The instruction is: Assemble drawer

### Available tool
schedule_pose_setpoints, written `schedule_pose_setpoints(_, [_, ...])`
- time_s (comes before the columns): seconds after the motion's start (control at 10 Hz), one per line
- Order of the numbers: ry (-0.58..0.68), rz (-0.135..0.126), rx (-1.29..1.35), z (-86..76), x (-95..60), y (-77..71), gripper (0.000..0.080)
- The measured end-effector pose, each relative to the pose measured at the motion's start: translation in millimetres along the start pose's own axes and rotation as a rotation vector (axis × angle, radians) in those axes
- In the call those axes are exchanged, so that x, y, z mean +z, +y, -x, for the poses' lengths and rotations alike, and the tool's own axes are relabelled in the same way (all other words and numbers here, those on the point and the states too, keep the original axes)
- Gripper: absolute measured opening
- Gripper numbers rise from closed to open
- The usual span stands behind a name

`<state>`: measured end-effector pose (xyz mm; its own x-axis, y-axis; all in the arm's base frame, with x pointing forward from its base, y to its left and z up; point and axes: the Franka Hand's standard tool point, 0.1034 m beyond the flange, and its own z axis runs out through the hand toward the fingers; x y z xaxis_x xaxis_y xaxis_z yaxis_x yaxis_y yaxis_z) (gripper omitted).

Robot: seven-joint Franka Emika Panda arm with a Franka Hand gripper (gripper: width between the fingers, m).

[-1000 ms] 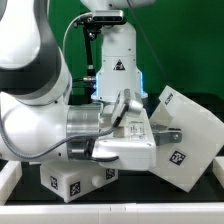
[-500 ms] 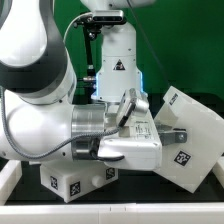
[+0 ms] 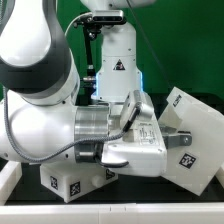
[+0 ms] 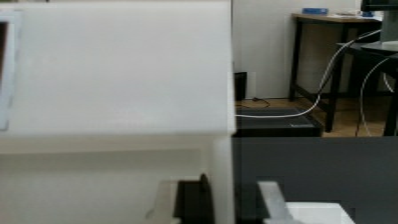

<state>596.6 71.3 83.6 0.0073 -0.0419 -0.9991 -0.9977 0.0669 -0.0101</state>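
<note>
The large white drawer casing (image 3: 195, 135) hangs tilted at the exterior view's right, with square tags on its faces. My gripper (image 3: 170, 137) is at its left edge and appears shut on a casing wall. In the wrist view the casing (image 4: 116, 80) fills most of the picture. My gripper (image 4: 246, 200) shows a dark pad and a white finger (image 4: 279, 205) with a narrow gap. One smaller white tray (image 3: 70, 183) with tags lies low under my arm, partly hidden.
My own arm (image 3: 40, 100) blocks the exterior view's left half. A white pedestal with a triangle tag (image 3: 116, 66) stands behind in front of a green wall. The table's white front rim (image 3: 110, 213) runs along the bottom. Cables and a desk (image 4: 338, 70) show beyond the casing.
My gripper and the casing have shifted together toward the exterior view's right and slightly down. The tray has not moved.
</note>
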Motion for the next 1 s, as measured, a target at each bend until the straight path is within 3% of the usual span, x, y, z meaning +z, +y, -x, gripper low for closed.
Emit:
schedule_pose_setpoints(0.4, [0.000, 0.009, 0.027, 0.4, 19.8, -5.9, 0.0034])
schedule_pose_setpoints(0.9, [0.002, 0.010, 0.018, 0.5, 19.9, -7.8, 0.0034])
schedule_pose_setpoints(1.0, [0.002, 0.009, 0.018, 0.3, 19.6, -7.8, 0.0212])
